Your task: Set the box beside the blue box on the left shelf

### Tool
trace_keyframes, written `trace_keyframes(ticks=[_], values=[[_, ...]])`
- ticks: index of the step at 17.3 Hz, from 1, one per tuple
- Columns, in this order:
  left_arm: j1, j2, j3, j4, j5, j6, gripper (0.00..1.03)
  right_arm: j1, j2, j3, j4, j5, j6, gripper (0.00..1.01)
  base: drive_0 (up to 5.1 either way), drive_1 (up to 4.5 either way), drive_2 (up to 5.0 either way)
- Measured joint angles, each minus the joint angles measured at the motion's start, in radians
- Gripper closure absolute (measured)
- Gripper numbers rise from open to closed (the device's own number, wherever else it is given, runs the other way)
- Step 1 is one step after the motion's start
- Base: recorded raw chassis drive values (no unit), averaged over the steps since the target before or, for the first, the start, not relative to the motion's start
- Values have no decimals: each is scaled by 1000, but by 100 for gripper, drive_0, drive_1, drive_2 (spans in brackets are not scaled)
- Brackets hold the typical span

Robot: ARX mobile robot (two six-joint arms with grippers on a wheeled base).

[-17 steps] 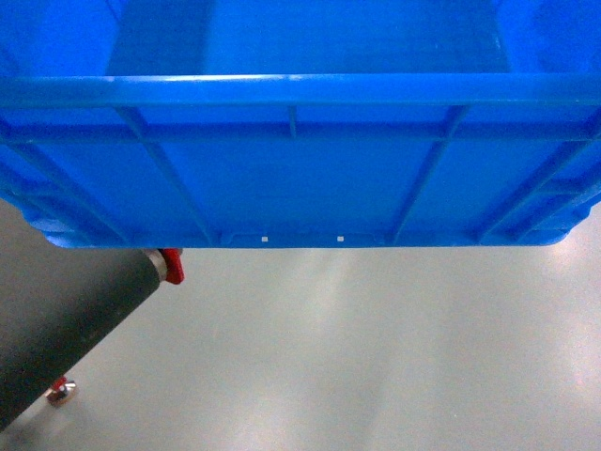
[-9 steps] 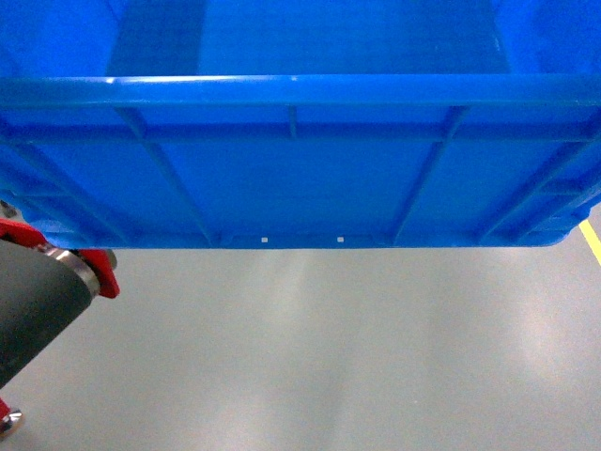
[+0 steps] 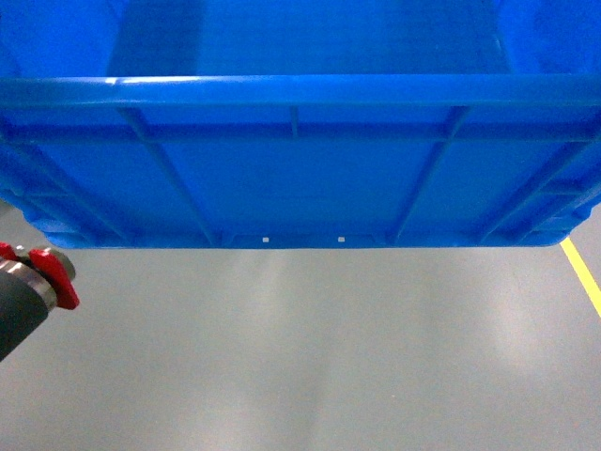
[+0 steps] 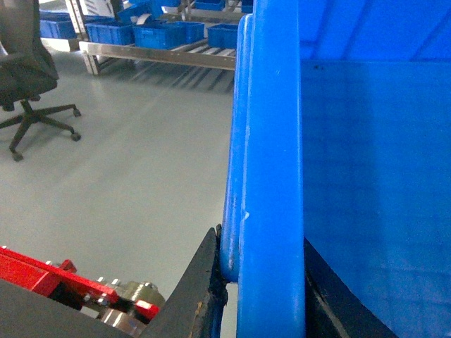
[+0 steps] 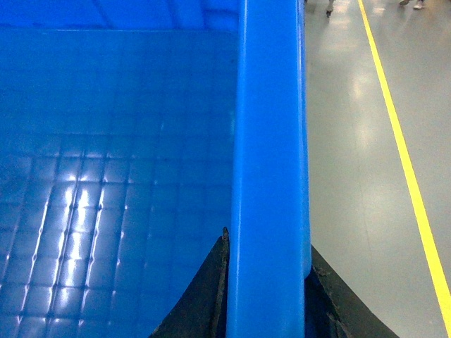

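The box (image 3: 300,178), a large bright-blue open-top crate with ribbed walls, hangs above the grey floor and fills the upper half of the head view. My left gripper (image 4: 262,243) is shut on its left rim (image 4: 271,176), one black finger outside and one inside. My right gripper (image 5: 268,243) is shut the same way on the right rim (image 5: 271,141). Far off in the left wrist view stands the left shelf (image 4: 176,55), a silvery roller rack carrying several blue boxes (image 4: 169,32).
A dark grey tube with red end fittings (image 3: 38,282) pokes in at the lower left, also low in the left wrist view (image 4: 63,282). An office chair (image 4: 28,77) stands left. A yellow floor line (image 5: 402,141) runs along the right (image 3: 582,272).
The grey tube with red fittings has slid left, almost out of the head view, and the yellow line has come in at the right. The box keeps its place in view.
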State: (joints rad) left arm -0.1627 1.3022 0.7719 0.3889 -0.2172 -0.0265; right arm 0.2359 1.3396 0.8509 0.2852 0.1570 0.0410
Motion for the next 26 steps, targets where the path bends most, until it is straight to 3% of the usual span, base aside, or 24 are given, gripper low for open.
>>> trace_keyframes(ticks=[10, 26], values=[[0, 0, 0, 0, 0, 0, 84, 0, 0, 0, 0, 0, 0, 81, -151, -151, -151], [-2, -2, 0, 0, -2, 0, 85, 0, -2, 0, 1, 0, 0, 81, 1, 406, -404]])
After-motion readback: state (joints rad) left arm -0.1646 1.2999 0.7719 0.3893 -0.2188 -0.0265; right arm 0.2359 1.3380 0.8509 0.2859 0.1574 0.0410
